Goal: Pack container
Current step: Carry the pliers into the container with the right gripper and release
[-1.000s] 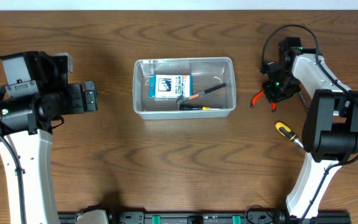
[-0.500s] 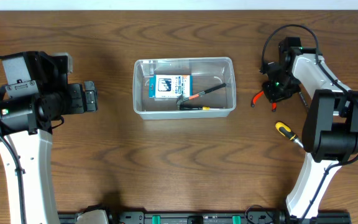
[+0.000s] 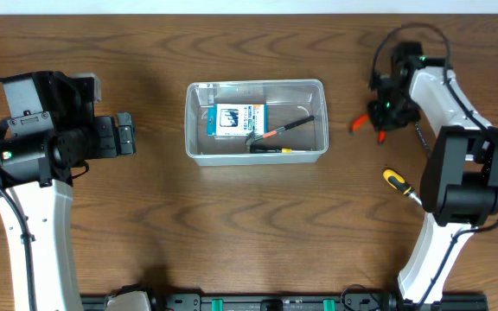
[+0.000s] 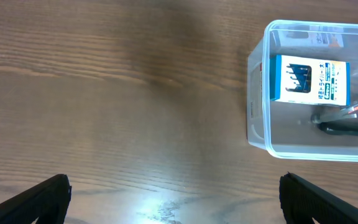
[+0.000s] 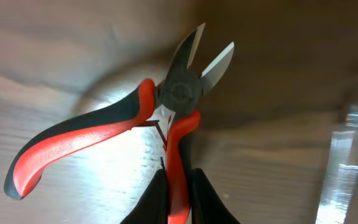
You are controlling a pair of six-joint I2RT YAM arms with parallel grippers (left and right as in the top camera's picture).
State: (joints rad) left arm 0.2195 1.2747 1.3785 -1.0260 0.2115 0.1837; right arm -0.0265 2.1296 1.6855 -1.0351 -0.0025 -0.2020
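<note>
Container [image 3: 254, 84]: you see it on the table [image 3: 232, 250], clear and rectangular; every place below is given from it.
Right gripper [image 3: 386, 117]: to the container's right, well apart from it. In your right wrist view the fingers [image 5: 160, 199] stand almost together, pinched on one red handle.
Held thing: side cutters [image 5: 179, 93] with red and black handles. You have only the one handle in the grip. The other handle splays out free and the blades are parted. Overhead, a red handle [image 3: 359, 125] points toward the container. You cannot tell whether the cutters touch the wood.
Screwdriver [image 3: 395, 180]: yellow and black, lying on the table to the container's right and nearer the arm bases than the right gripper, apart from it.
Inside the container: a blue and white carded pack [image 3: 233, 120], a black pen-like tool with an orange band [image 3: 282, 130] and a black tool with a yellow end [image 3: 271, 149].
Left gripper [image 3: 124, 136]: left of the container, apart from it. Your left wrist view shows its fingers [image 4: 48, 196] spread wide with nothing between them.
</note>
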